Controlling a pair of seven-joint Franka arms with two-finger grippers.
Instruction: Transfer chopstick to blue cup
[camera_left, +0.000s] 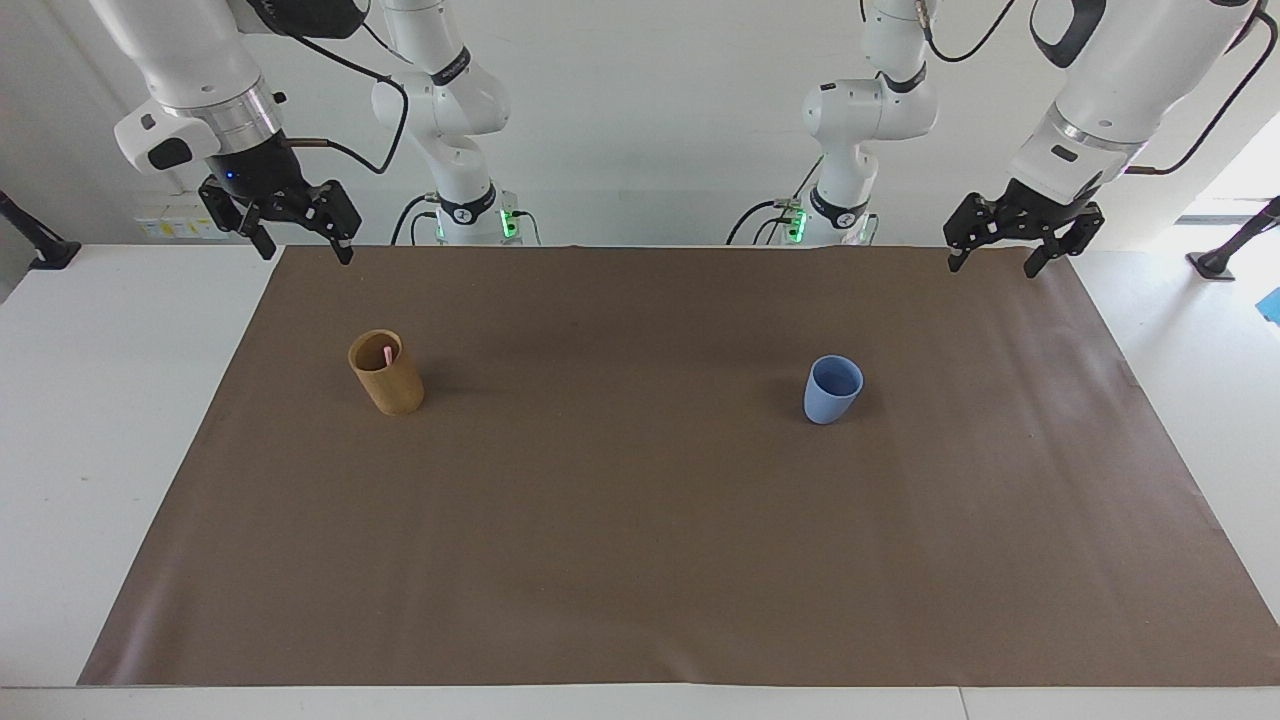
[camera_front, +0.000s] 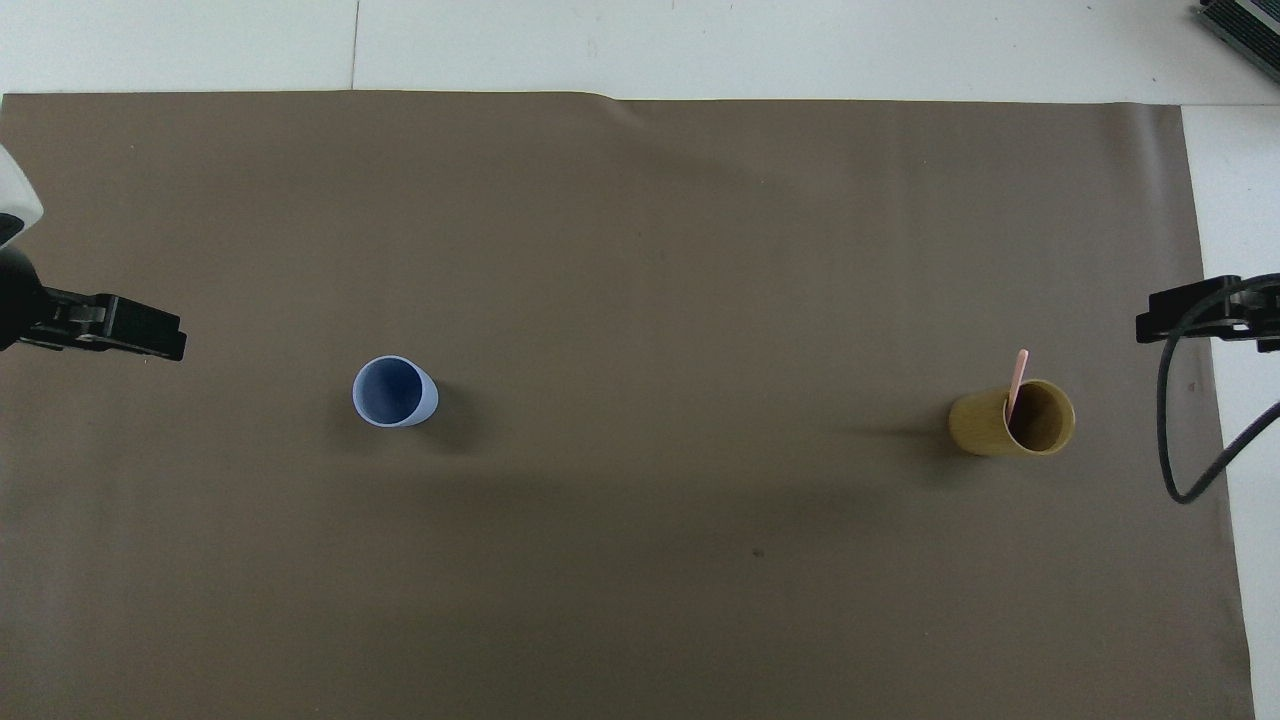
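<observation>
Two white robot arms hung raised over the short ends of a brown mat (camera_left: 640, 560), one at each end of the table, both waiting. The right gripper (camera_left: 300, 245) was up over the mat's edge at its own end, jaws standing open and empty. The left gripper (camera_left: 1000, 262) hovered the same way at its end, also open and holding nothing.

The chopstick (camera_front: 1018, 378), a thin pink stick, stood leaning inside a tan bamboo holder (camera_left: 390, 385) toward the right arm's end of the mat, a good length of it showing above the rim. The blue cup (camera_left: 832, 390) stood upright and empty toward the left arm's end, well apart from the holder. Nothing in the transfer had begun.

Several things could go wrong. The stick leaned so close to the rim that the fingers might catch the holder's wall and tip it, or close on air. A thin stick could swivel or slip in the grip while carried. The cup looked light with a rounded base, so a stick lowered off-centre or dropped slantwise might knock it over or bounce out. The long gap might call for a handover, another chance to drop it.
</observation>
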